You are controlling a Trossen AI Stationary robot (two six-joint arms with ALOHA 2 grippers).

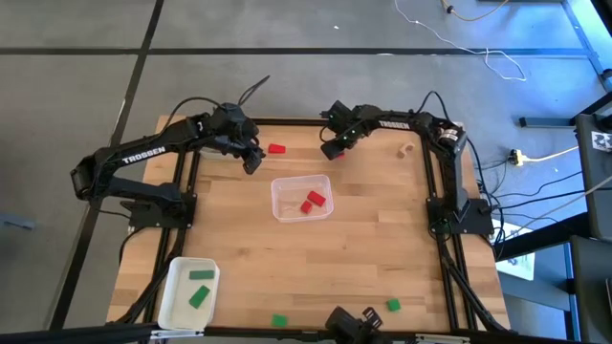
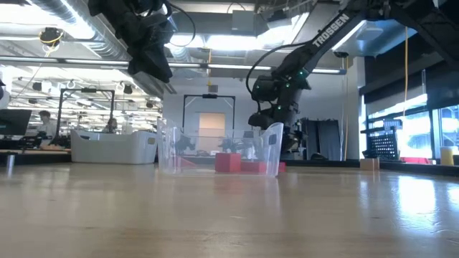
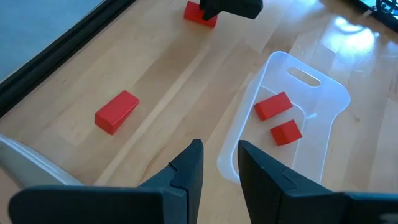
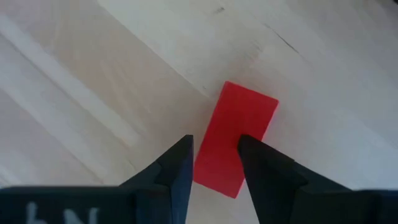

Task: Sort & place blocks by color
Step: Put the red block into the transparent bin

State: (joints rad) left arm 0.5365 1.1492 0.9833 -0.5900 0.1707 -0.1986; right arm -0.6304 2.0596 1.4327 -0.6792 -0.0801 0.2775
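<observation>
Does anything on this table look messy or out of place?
Nothing is damaged or spilled. The only untidy bits are unsorted blocks: two green blocks lie loose outside the white tray, and two red blocks lie outside the clear tray.

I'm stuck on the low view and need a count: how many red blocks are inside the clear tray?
Observer: Two red blocks lie in the clear tray.
Operator: Any reds outside it?
Observer: Yes, one loose red block sits near the left pincer, and another red block lies directly under the right pincer.
Operator: And the greens?
Observer: Two green blocks are in the white tray. Two more green blocks lie loose on the table.
</observation>
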